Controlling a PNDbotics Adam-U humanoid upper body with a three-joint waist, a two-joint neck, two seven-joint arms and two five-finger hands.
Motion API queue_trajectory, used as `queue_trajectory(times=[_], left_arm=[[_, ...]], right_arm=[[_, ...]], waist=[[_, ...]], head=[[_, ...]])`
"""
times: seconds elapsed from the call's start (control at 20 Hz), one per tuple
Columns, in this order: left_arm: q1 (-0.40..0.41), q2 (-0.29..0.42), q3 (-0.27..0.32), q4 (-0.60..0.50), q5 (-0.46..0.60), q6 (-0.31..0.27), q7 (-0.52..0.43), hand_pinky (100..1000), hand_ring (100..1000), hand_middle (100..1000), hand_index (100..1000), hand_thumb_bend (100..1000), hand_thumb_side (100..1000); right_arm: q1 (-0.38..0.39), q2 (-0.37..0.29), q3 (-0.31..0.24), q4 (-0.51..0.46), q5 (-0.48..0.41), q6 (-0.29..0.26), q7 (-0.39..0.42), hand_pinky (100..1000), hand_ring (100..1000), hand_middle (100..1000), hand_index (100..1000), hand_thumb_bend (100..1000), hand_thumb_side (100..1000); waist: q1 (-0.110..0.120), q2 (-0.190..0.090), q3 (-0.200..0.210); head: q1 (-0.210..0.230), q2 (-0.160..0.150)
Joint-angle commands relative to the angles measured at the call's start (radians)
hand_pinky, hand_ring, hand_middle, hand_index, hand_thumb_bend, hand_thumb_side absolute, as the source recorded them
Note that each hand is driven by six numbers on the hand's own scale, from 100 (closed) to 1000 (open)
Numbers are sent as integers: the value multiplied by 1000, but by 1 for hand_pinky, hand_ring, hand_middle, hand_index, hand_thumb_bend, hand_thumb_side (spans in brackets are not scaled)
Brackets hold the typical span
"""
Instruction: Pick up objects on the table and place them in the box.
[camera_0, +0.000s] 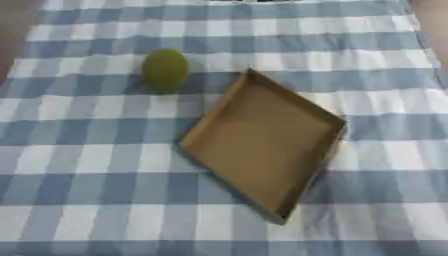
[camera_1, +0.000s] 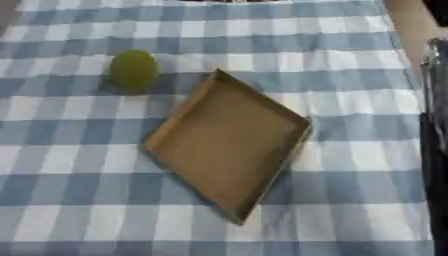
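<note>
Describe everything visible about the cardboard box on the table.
The box is a shallow, open-topped tray of plain brown cardboard with low walls and nothing inside. It lies flat on the blue-and-white checked tablecloth, turned askew so one corner points away from the robot. A green round fruit sits to its far left, close to that corner but apart. No hand touches it.

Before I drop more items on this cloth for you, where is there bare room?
Bare cloth spans the near-left, below the green ball and left of the box. The far strip beyond both is free too. Tightest is the gap between ball and box corner.
</note>
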Motion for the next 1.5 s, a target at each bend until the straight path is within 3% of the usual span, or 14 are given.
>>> queue_trajectory(times=[0.05,0.25,0.5,0.65,0.95,1.2,1.5], left_arm=[[-18,15,-5,-14,-10,18,-32,654,612,545,787,100,460],[-58,31,-42,-14,-88,92,-196,716,690,625,846,123,518],[-134,46,-104,-10,-182,193,-430,749,719,656,853,115,534],[-176,40,-136,25,-205,219,-524,786,754,681,862,106,547],[-302,-11,-216,193,-271,193,-736,834,797,740,873,182,586],[-358,-69,-260,315,-300,150,-819,847,807,753,874,239,575],[-412,-136,-307,467,-358,107,-923,869,824,772,889,314,531]], right_arm=[[-9,-15,-4,-19,-4,0,1,895,900,619,835,100,534],[-2,-21,-5,-19,-5,1,-1,896,900,618,835,100,533],[4,-25,-3,-19,-6,1,1,896,901,618,835,100,539],[5,-25,-2,-19,-7,2,3,897,902,618,835,100,533],[7,-23,3,-19,-10,2,8,897,902,618,835,100,533],[-3,-12,2,-19,-14,-1,8,897,901,619,835,100,535],[-4,-10,5,-19,-16,-1,11,897,902,619,835,100,535]], waist=[[1,-26,3],[2,-29,5],[7,-31,5],[10,-32,4],[17,-37,0],[19,-38,-14],[21,-39,-17]], head=[[0,-4],[3,1],[3,9],[5,14],[8,24],[12,11],[15,21]])
